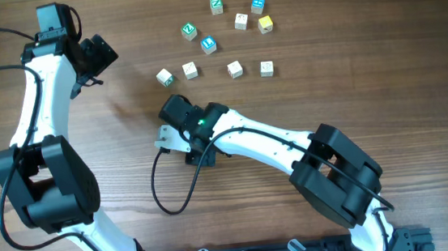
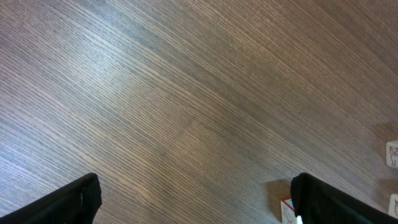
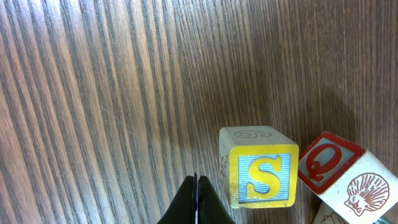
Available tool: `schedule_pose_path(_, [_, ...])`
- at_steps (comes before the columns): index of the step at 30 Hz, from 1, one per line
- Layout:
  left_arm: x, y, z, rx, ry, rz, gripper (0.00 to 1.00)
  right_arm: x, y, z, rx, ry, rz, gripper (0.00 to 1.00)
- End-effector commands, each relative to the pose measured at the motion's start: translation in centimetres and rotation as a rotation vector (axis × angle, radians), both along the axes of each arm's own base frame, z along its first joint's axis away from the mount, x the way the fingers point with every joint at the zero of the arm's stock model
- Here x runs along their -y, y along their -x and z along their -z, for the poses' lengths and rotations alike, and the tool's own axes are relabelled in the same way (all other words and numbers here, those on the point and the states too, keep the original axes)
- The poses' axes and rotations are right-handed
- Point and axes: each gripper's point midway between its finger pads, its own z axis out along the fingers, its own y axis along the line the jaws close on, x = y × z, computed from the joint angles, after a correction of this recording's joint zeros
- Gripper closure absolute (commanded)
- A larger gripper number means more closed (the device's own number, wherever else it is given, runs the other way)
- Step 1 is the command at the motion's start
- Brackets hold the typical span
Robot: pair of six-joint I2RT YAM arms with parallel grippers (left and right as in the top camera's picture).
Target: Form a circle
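R gripper (image 3: 196,200) shut, tips pressed together, nothing betw them, low over tabletop (image 3: 93,93). Just beside the tips: S cube (image 3: 261,177), upright, yellow-framed face. Q cube (image 3: 326,167) is tilted against or right by its other side, can't tell which.

L gripper (image 2: 199,208) wide open, empty, over bare wood. One cube (image 2: 285,213) sits by a finger.

Overhead: circle cubes (image 1: 235,69) not closed up. Four cream ones in a loose row mid-tabletop, another cream one + yellow cube (image 1: 266,24) further back, all apart. Green cubes (image 1: 189,31) and blue cubes (image 1: 208,44) sit among them.

R arm stretches diagonally from near-edge base to a spot short of the row, S cube hidden under it, w/ cable (image 1: 165,192) looped beside. L arm is folded at the elbow, forearm up along its own side, gripper well apart from the cubes.
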Motion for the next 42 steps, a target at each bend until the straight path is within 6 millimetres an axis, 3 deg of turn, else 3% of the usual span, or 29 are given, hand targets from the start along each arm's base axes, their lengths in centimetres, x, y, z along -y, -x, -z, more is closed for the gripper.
schedule_pose_path(1, [0.0, -0.1, -0.1, 0.005, 0.004, -0.009, 0.00, 0.5, 0.0, 1.2, -0.002, 0.032, -0.016, 0.96])
schedule_pose_path(32, [0.0, -0.1, -0.1, 0.005, 0.004, -0.009, 0.00, 1.0, -0.9, 1.2, 0.050, 0.065, 0.002, 0.96])
schedule_pose_path(38, [0.0, -0.1, -0.1, 0.004, 0.004, -0.008, 0.00, 0.5, 0.5, 1.2, -0.018, 0.035, -0.021, 0.96])
schedule_pose_path(41, [0.0, -0.1, -0.1, 0.005, 0.004, -0.009, 0.00, -0.9, 1.9, -0.4, -0.103, -0.040, -0.048, 0.94])
schedule_pose_path(42, [0.0, -0.1, -0.1, 0.005, 0.004, -0.009, 0.00, -1.9, 2.2, -1.9, -0.125, -0.098, -0.043, 0.94])
